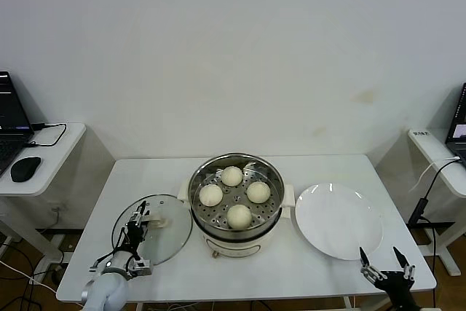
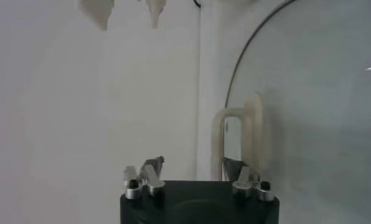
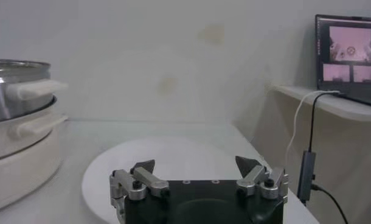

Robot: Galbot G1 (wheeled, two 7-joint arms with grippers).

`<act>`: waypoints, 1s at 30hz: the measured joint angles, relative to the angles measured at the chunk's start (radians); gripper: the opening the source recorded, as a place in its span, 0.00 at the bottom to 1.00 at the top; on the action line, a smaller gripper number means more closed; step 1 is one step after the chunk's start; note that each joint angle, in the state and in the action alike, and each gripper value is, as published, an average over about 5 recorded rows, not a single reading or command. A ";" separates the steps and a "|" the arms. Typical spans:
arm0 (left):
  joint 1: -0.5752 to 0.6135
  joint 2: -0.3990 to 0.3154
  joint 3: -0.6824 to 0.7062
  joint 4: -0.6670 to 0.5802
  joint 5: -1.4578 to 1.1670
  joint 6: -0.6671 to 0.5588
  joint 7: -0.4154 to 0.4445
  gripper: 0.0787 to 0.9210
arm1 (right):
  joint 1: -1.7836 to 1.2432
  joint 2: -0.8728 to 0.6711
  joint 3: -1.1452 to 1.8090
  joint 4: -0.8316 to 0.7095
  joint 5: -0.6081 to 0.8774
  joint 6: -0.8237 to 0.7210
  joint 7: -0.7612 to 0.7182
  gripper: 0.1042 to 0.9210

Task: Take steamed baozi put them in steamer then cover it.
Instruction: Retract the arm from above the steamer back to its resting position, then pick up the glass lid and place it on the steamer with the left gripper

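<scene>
Several creamy white steamed baozi (image 1: 232,175) lie on the perforated tray inside the shiny steamer (image 1: 233,242) at the table's middle. The cover (image 1: 171,238), a clear glass lid, lies flat on the table to the left of the steamer. My left gripper (image 1: 137,227) hovers low over the cover's middle. In the left wrist view its jaws (image 2: 193,165) stand partly apart. The cream handle (image 2: 253,131) rises just beyond one fingertip (image 2: 234,167), with no grip showing. My right gripper (image 1: 379,254) waits open at the table's front right corner, empty (image 3: 194,163).
An empty white plate (image 1: 338,220) sits to the right of the steamer, also in the right wrist view (image 3: 173,155), beside the steamer (image 3: 18,85). Side desks with a laptop and mouse (image 1: 25,168) on the left and a laptop (image 3: 346,52) on the right flank the table.
</scene>
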 measured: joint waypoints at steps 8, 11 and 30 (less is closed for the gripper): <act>-0.008 -0.010 -0.005 0.031 -0.008 -0.016 -0.016 0.22 | -0.001 0.002 -0.007 -0.003 -0.007 0.006 -0.002 0.88; -0.011 -0.014 -0.009 0.039 -0.015 -0.023 -0.028 0.13 | -0.001 0.005 -0.012 -0.004 -0.012 0.009 -0.003 0.88; 0.074 0.044 -0.094 -0.111 -0.002 -0.013 -0.079 0.08 | -0.012 0.011 -0.034 0.010 -0.037 0.020 -0.010 0.88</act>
